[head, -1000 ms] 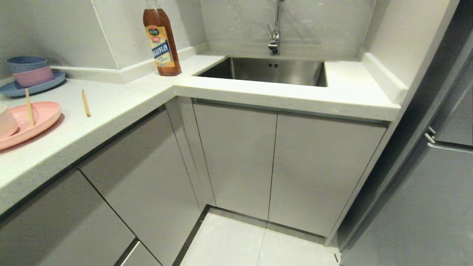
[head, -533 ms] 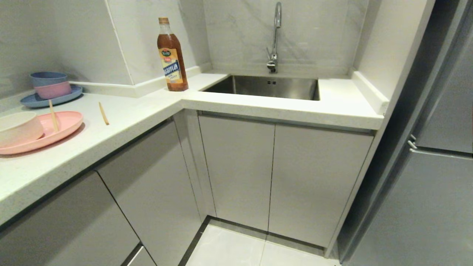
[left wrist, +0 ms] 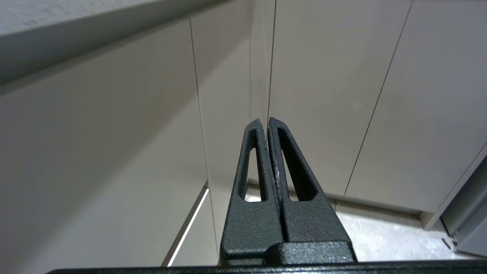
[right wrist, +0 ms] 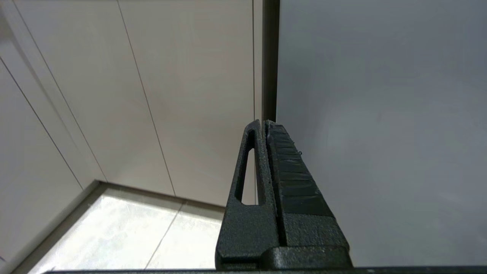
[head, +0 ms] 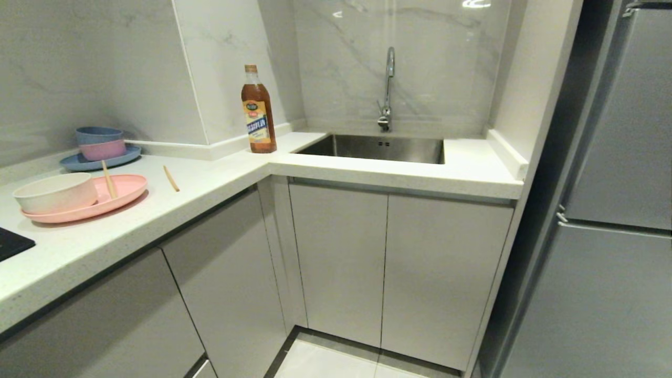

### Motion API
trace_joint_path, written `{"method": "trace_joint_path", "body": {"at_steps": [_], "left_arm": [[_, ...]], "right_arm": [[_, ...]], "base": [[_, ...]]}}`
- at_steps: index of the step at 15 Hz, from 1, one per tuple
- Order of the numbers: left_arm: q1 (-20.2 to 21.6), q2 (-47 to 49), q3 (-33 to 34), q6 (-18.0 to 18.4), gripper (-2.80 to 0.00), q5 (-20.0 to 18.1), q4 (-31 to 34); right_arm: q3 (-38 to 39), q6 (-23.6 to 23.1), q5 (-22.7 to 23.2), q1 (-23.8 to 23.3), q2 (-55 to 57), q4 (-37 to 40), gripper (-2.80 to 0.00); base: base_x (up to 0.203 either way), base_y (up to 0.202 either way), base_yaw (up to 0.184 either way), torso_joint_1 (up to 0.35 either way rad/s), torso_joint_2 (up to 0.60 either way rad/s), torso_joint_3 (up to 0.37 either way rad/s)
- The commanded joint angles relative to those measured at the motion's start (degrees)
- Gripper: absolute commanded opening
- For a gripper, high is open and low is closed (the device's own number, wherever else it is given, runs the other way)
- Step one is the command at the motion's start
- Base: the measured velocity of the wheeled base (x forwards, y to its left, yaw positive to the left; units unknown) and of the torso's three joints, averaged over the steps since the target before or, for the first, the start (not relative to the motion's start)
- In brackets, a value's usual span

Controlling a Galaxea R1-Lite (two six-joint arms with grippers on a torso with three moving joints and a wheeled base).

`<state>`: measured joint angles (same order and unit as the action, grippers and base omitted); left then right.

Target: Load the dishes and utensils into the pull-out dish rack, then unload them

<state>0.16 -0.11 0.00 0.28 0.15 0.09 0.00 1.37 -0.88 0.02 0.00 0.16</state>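
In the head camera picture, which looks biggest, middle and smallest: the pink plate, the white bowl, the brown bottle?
1. Pink plate, widest.
2. White bowl and brown bottle: unsure, since the bottle stands farther away.

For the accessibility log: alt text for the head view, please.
A corner kitchen counter with closed cabinets below. At left a cream bowl and one chopstick sit on a pink plate, another chopstick beside it. A sauce bottle stands by the steel sink. No gripper shows.
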Motion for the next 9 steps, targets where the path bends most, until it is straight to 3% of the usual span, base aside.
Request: {"method": "trace_joint_path", "body": {"at_steps": [1,9], "left_arm": [[0.0,0.1,0.0,0.0,-2.8,0.0,0.0],[0.0,0.1,0.0,0.1,-2.8,0.0,0.0]], "right_arm": [[0.2,0.0,0.0,0.1,0.0,0.0,-2.8],[0.1,0.0,0.0,0.0,0.0,0.0,-2.8]], "base": [[0.0,0.0,0.0,0.002,0.0,0.205],[0.0,0.0,0.0,0.003,0.0,0.202]]}}
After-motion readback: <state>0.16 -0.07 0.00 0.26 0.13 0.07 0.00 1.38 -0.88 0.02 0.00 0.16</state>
